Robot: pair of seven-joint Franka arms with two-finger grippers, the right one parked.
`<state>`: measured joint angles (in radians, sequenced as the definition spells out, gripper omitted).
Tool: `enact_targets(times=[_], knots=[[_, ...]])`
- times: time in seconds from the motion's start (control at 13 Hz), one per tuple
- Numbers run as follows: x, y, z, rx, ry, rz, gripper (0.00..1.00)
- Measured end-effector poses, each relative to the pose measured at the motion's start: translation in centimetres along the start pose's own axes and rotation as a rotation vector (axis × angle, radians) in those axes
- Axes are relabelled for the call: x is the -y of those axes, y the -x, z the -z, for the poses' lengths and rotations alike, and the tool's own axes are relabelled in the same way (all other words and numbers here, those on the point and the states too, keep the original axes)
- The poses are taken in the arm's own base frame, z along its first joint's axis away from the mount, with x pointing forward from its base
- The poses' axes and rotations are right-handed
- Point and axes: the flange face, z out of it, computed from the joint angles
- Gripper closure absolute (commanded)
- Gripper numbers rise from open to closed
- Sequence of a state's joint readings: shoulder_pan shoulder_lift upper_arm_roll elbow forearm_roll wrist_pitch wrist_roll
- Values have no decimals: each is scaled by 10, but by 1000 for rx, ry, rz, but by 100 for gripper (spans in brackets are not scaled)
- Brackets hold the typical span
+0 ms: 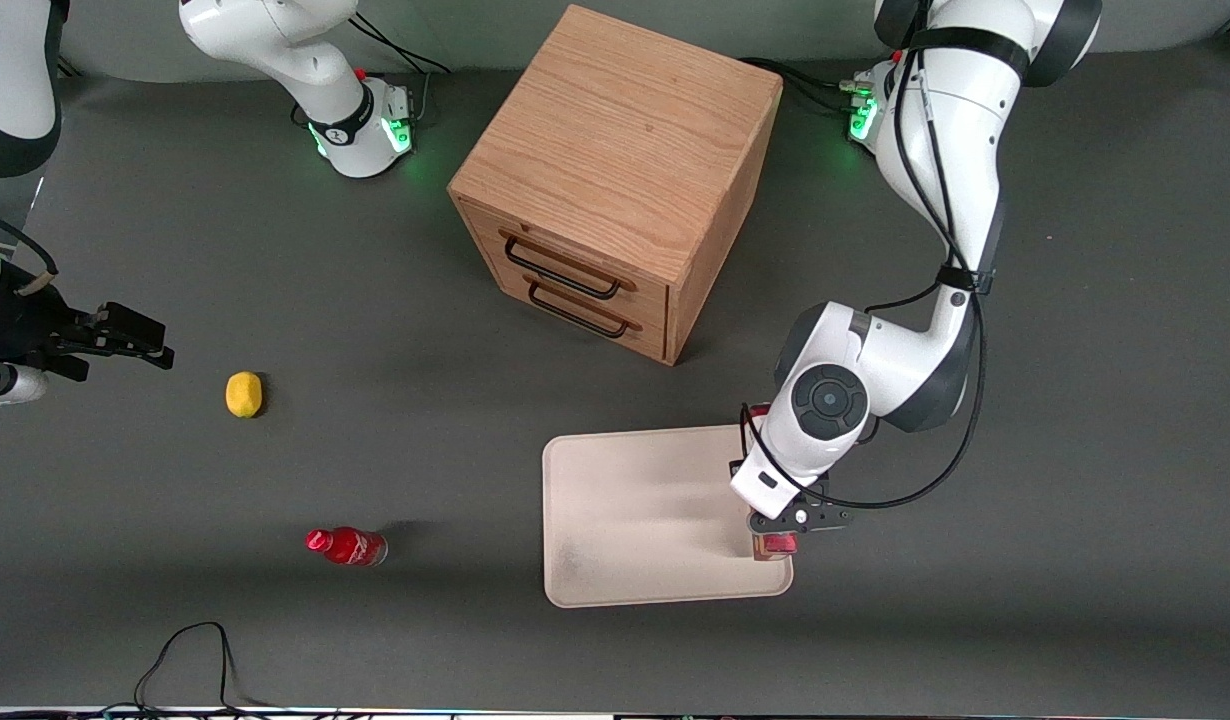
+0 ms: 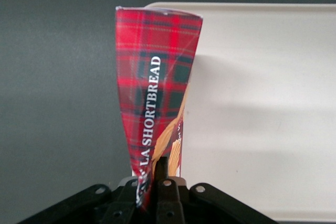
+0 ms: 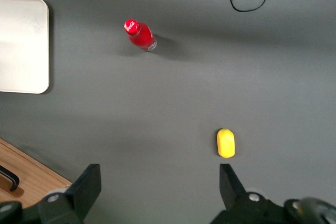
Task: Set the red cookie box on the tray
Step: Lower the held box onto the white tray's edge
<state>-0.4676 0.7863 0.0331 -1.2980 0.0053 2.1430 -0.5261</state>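
Wrist-camera footage from the working arm is showing the red cookie box [image 2: 156,103] standing out from the gripper [image 2: 157,182], whose fingers are clenching the middle of the carton between them; the tartan panel is bowing and twisting where they are pinching it. That buckling suggests a light, thin-walled cardboard carton that is giving under a hard squeeze, and shortbread inside would probably be brittle, so it is calling for a gentle set-down rather than a drop. Its printed faces look smooth and possibly a little slippery; holding it across the narrow width, as the fingers are doing now, seems the sensible grip. In the front view the gripper [image 1: 775,540] is hanging over the corner of the tray [image 1: 625,520] that lies nearest the camera on the working arm's side, and only a sliver of the box [image 1: 778,545] is peeking out beneath it; whether the carton is touching the tray yet is not clear. Counting what is lying around: one cookie box, one tray, one wooden drawer cabinet [image 1: 615,180] with two drawers, one small red bottle [image 1: 347,546] and one lemon [image 1: 243,394], the last two toward the parked arm's end of the table.
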Motion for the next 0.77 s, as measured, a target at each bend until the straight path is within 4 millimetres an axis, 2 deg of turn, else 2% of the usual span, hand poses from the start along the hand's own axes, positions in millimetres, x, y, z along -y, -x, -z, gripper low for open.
enact_targets(times=[0.62, 0.77], knots=[[-1, -2, -32, -30, -7, -17, 100], [-1, -1, -35, -29, -12, -19, 1]])
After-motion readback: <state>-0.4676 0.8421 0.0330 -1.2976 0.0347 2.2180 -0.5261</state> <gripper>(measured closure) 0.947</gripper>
